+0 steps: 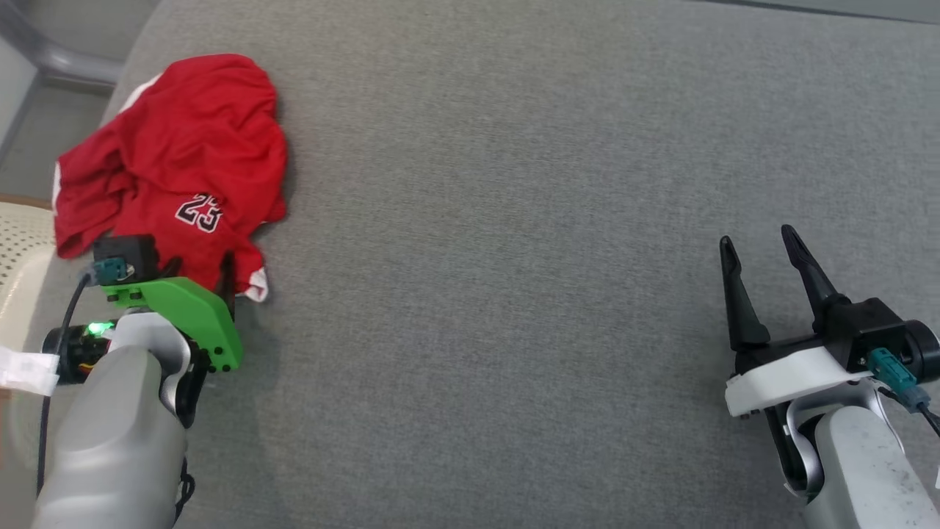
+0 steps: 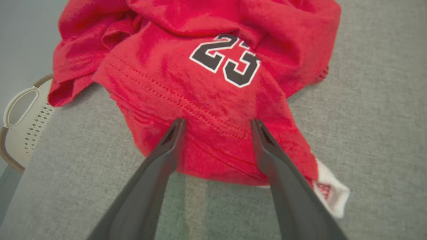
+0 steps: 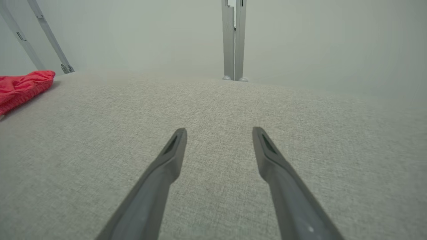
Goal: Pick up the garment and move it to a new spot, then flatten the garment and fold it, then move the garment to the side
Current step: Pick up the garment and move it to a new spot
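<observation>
A pale, perforated basket [image 1: 18, 242] sits just past the left edge of the grey woven surface [image 1: 514, 220], beside the garment [image 1: 176, 162]. The garment is a crumpled red jersey with a black 23, lying at the far left. The left gripper [image 2: 217, 124], fingers spread wide, straddles its near hem; I cannot tell if they touch it. The right gripper [image 1: 756, 239], equally spread, hangs empty at the near right.

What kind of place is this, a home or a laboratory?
Probably a laboratory or test room, not a home. The red garment lies on a wide grey fabric-covered surface, bare pale walls and metal frame posts stand behind it, and a cream perforated basket sits beside it.
</observation>
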Robot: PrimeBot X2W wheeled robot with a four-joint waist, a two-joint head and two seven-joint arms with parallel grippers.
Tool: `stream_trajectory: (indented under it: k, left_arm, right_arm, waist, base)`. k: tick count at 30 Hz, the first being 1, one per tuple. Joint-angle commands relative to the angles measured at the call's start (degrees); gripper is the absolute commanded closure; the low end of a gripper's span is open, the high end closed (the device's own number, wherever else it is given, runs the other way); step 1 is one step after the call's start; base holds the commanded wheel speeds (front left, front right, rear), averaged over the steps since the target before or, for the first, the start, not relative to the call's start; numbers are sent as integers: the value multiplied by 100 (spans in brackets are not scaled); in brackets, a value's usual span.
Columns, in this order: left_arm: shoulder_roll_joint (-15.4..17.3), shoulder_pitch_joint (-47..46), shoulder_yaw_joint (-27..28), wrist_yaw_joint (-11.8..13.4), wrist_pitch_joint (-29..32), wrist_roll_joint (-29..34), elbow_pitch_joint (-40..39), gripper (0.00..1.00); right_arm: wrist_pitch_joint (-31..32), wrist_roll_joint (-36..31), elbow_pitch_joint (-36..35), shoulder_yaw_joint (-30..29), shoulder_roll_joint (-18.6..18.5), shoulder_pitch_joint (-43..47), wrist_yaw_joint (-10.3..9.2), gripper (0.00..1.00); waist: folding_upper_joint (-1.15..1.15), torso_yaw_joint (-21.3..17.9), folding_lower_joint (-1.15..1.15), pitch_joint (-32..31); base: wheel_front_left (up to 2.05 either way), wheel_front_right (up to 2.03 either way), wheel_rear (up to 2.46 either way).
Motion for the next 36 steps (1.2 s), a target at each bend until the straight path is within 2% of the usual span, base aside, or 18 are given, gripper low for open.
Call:
stream_trajectory:
  k: [1,2,3,4,5,8,11,14,16,23,27,28,31,33,36]
  left_arm:
    - [57,-92,25,-20,10,-60,199,0]
    - [47,-145,87,-33,-36,-157,288,0]
    - [57,-193,162,-46,-125,-243,378,51]
    - [90,-180,131,-67,-198,-201,452,72]
    - [125,-149,59,-83,-198,-161,511,100]
    - [192,-34,-54,-129,-228,-246,604,100]
    - [223,13,-211,-142,-416,-358,305,100]
    - [19,192,-442,-133,-396,-992,-525,100]
    - [205,285,-681,-117,-332,-1203,-1145,100]
    - [29,565,-1417,-124,145,-1846,-3538,100]
    - [-414,790,-1624,-62,504,-2269,-4764,100]
    - [-571,900,-1665,0,614,-2487,-5103,100]
    - [-777,1163,-1805,249,877,-2945,-5887,100]
    - [-907,1392,-1916,507,1004,-3422,-6317,100]
    - [-971,1716,-1981,1048,1037,-4456,-6877,100]
  right_arm:
    - [-15,91,-5,-12,33,-73,-5,0]
    - [-16,124,-4,-28,48,-57,-5,0]
    - [-15,138,7,-48,60,-34,-6,0]
    - [-16,165,24,-58,85,-9,-6,0]
    - [-15,190,36,-80,109,17,-5,0]
    - [-15,264,80,-134,203,138,-5,0]
    - [-16,333,119,-207,261,273,-6,0]
    - [-15,400,169,-274,334,474,-5,0]
    - [-16,456,194,-278,367,575,-5,0]
    - [-15,555,203,-296,409,786,-5,0]
    - [-16,576,203,-284,421,790,-5,0]
    - [-16,582,202,-278,418,781,-5,0]
    - [-15,623,180,-263,424,765,-5,0]
    - [-15,657,164,-262,424,743,-5,0]
    - [-15,689,147,-256,425,691,-5,0]
  waist:
    - [0,-732,0,378]
    - [0,-761,0,343]
    - [0,-799,0,288]
    - [0,-832,0,232]
    - [0,-847,0,177]
    - [0,-882,0,-80]
    - [0,-893,0,-347]
    - [0,-865,0,-637]
    - [0,-860,0,-806]
    - [0,-1011,0,-1206]
    - [0,-1218,0,-1311]
    - [0,-1293,0,-1329]
    - [0,-1509,0,-1338]
    - [0,-1674,0,-1298]
    - [0,-1963,0,-1226]
  base:
    - [0,0,0]
    - [0,0,0]
    - [0,0,0]
    - [0,0,0]
    - [0,0,0]
    - [0,0,0]
    - [0,0,0]
    - [0,0,0]
    - [0,0,0]
    - [0,0,0]
    - [0,0,0]
    - [0,0,0]
    - [0,0,0]
    - [0,0,0]
    - [0,0,0]
